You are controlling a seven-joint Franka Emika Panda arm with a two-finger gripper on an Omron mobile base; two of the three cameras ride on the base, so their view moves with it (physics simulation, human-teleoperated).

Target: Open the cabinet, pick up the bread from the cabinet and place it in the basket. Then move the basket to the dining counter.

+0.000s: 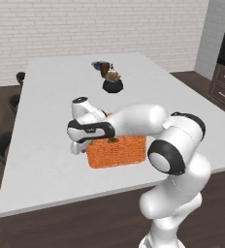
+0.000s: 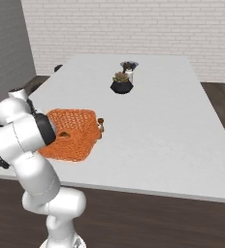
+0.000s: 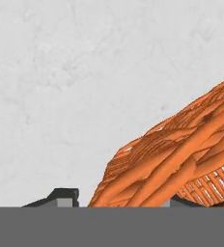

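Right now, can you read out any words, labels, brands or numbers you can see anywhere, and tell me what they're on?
There is no readable text.
The basket, the dining counter and the black plant pot carry no lettering.
The small items behind the pot are too small to tell.

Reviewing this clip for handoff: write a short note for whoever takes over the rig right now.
Tool: the fingertips straddle the near rim of the basket; whether they grip it cannot be told.
The basket sits on the dining counter, near its front edge.
A potted plant and a small cluster of items stand farther back on the counter.
Done: basket has reached the counter. Bread inside cannot be confirmed.
Left: probably let go and back the arm away.
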